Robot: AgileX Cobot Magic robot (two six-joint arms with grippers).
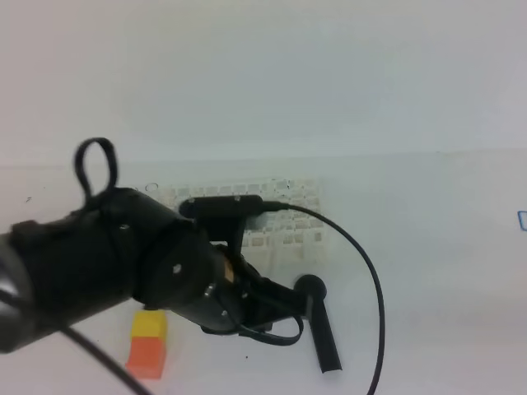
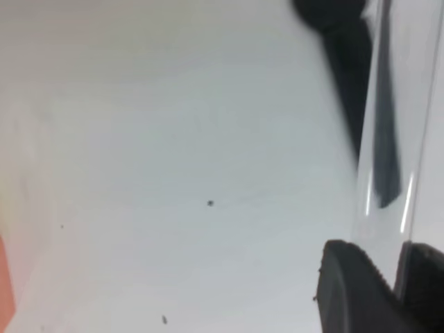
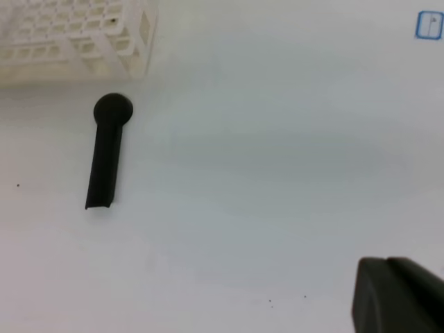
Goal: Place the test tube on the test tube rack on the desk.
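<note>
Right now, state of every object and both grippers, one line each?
left gripper: closed on the test tube.
test tube: clamped between the left fingers, beside the black stick.
right gripper: shut, empty, above bare desk.
test tube rack: standing on the desk, visible holes empty.
black stick: lying flat, near the rack.
orange and yellow block: resting on the desk, untouched.

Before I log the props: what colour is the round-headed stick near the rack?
Black all over, clearest in the right wrist view: stick.
</note>
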